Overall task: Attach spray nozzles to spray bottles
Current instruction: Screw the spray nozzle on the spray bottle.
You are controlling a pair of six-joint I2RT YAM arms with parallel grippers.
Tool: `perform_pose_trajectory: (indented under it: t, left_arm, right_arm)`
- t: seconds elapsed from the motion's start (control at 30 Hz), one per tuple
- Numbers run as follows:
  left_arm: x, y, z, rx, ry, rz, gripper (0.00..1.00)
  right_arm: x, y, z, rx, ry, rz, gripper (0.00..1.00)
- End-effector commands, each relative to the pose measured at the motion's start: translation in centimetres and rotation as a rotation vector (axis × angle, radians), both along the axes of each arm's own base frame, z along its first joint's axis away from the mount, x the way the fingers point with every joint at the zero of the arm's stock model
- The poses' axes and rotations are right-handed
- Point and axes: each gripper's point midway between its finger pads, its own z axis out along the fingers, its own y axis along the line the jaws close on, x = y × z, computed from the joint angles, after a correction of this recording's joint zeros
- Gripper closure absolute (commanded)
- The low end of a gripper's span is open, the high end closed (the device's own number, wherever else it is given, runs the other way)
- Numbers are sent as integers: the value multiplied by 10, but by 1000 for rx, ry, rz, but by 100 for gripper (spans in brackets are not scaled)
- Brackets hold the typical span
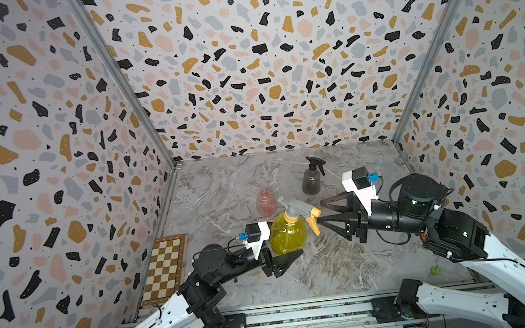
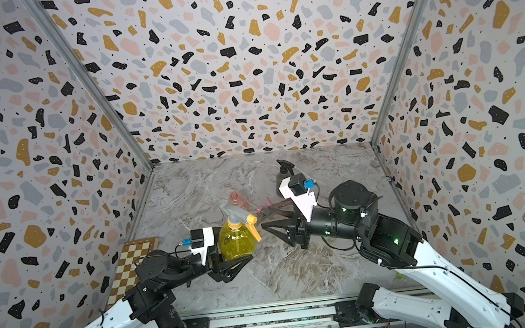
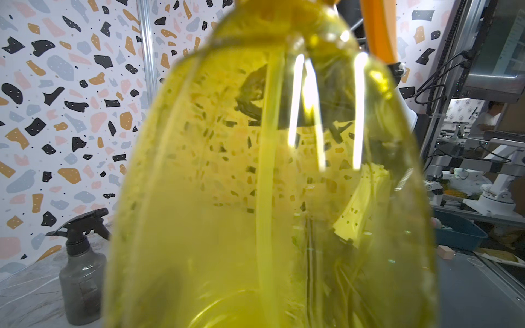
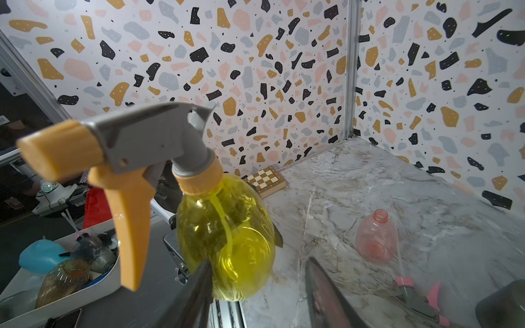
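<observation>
Top views, done: grey bottle [image 1: 311,179], yellow bottle [image 1: 288,235] fitted.
Pending: pink bottle [image 1: 266,202], pink nozzle [image 4: 417,302].
Left jaws: clamped on yellow bottle.
Right jaws: apart.

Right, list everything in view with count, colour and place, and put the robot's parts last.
yellow bottle: one, translucent yellow, mid-table, held by the left gripper
grey-and-orange nozzle: one, seated on the yellow bottle's neck
dark grey bottle: one, smoky, upright towards the back
black nozzle: one, on the dark grey bottle
pink bottle: one, translucent pink, upright, neck open, behind the yellow bottle
pink-and-grey nozzle: one, lying on the table near the right gripper
chessboard: one, brown and cream, along the left wall
small green object: one, front right; too small to identify
table: one, grey marble pattern
left gripper: black, shut on the yellow bottle
right gripper: black, open, empty, beside the nozzle's orange tip
</observation>
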Motion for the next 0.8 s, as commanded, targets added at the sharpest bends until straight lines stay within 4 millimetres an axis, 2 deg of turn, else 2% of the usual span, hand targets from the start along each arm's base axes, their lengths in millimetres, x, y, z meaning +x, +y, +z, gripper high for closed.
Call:
perform_pose_trajectory:
  t: [0.0, 0.1, 0.23, 0.33, 0.6, 0.7, 0.77]
  left_arm:
    - [-7, 5, 14, -54, -40, -21, 100]
    - [-11, 6, 17, -57, -51, -39, 100]
    - [-5, 3, 10, -38, -36, -18, 100]
    - [0, 2, 7, -30, -25, 5, 100]
    - [8, -1, 5, -12, -17, 31, 100]
    - [9, -3, 2, -6, -8, 31, 100]
    - [9, -2, 3, -12, -8, 29, 100]
  right_arm:
    - [-10, -5, 18, 42, -34, 42, 46]
    - [2, -8, 15, 20, -29, -29, 49]
    - [-4, -2, 29, 42, -35, 14, 52]
    - [-7, -2, 38, 46, -54, -7, 59]
    - [-32, 20, 41, 14, -71, 29, 80]
    - [-52, 30, 45, 20, -84, 74, 82]
    - [-56, 35, 41, 5, -87, 78, 82]
